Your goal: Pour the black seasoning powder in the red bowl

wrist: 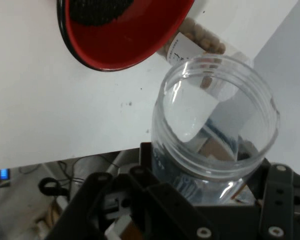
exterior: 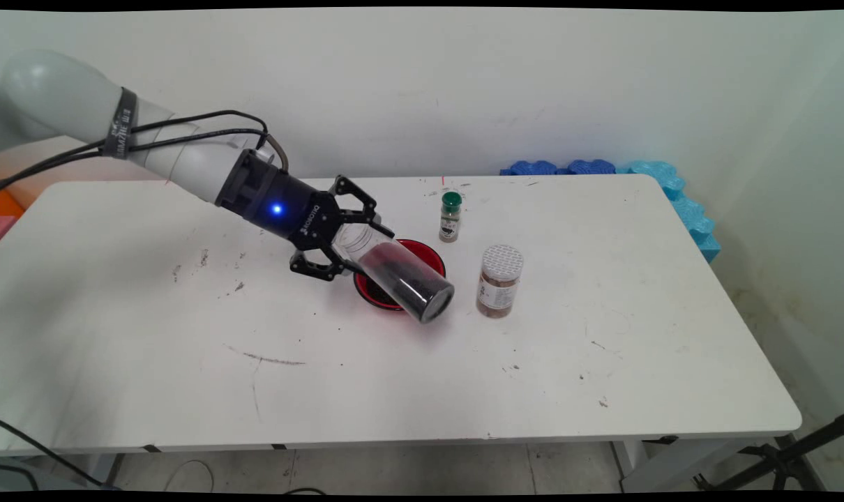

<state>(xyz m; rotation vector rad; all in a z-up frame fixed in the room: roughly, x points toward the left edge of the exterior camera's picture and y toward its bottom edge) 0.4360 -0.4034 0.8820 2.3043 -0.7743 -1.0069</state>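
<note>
We see the hand [exterior: 352, 240] low over the middle of the white desk [exterior: 150, 335], and its two fingers are pinching a clear plastic jar [exterior: 394, 268] near the open mouth. The jar is tilted strongly, almost lying. In the main view its closed bottom points down and to the right, and dark grains are collected in this lower end. In the hand view the jar [wrist: 215, 130] shows its open round mouth, and the part near the mouth is clear.

Under the jar, on the desk, stands a red bowl with a black rim [exterior: 422, 254]; the jar hides part of it in the main view. The hand view shows the bowl [wrist: 125, 35] with some dark grains inside it.

Just to the right of the bowl stands a jar with a white perforated lid [exterior: 499, 280], upright, with brown contents. Behind the bowl, nearer the wall, stands a small spice bottle with a green cap [exterior: 450, 217], also upright. The two are apart from each other and from the bowl.

Blue foam pieces [exterior: 673, 192] lie beyond the far right corner of the desk.
</note>
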